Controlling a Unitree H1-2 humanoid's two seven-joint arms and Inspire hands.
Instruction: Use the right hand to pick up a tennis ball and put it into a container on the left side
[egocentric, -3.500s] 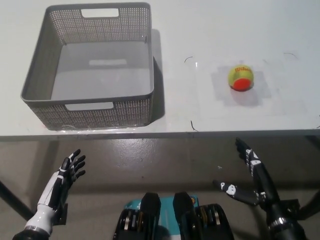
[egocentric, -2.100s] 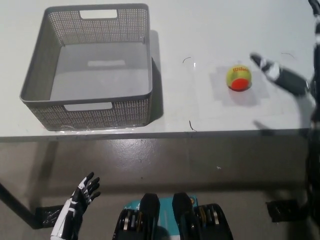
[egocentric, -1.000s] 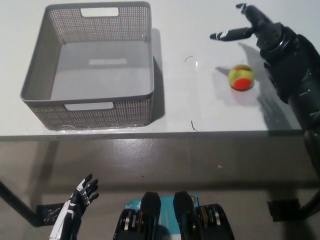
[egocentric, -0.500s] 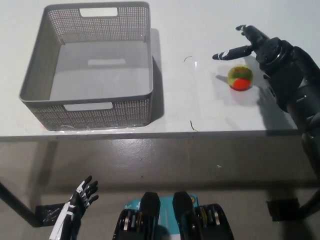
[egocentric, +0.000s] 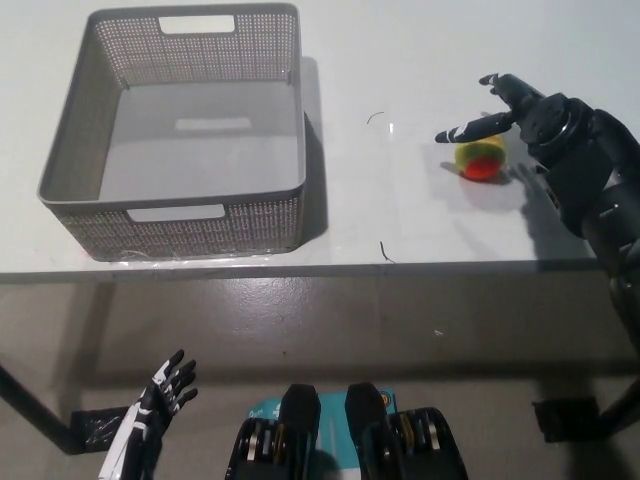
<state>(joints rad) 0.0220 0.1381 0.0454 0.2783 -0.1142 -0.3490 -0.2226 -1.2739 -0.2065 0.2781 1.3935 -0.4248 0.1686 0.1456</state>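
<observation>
One tennis ball (egocentric: 481, 160) directly under my right hand (egocentric: 520, 110), fingers spread, holding nothing; basket (egocentric: 70, 150) far left. Left hand (egocentric: 150, 415) low, open, idle.

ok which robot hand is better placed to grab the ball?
Right. The black right robot hand is open directly over the yellow-and-orange tennis ball on the table; the white left robot hand hangs below the table edge, far off.

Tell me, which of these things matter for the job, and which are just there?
For the job:
- tennis ball
- grey basket, empty
- right hand, open over the ball

Just there:
- white table
- left hand, resting low, open
</observation>
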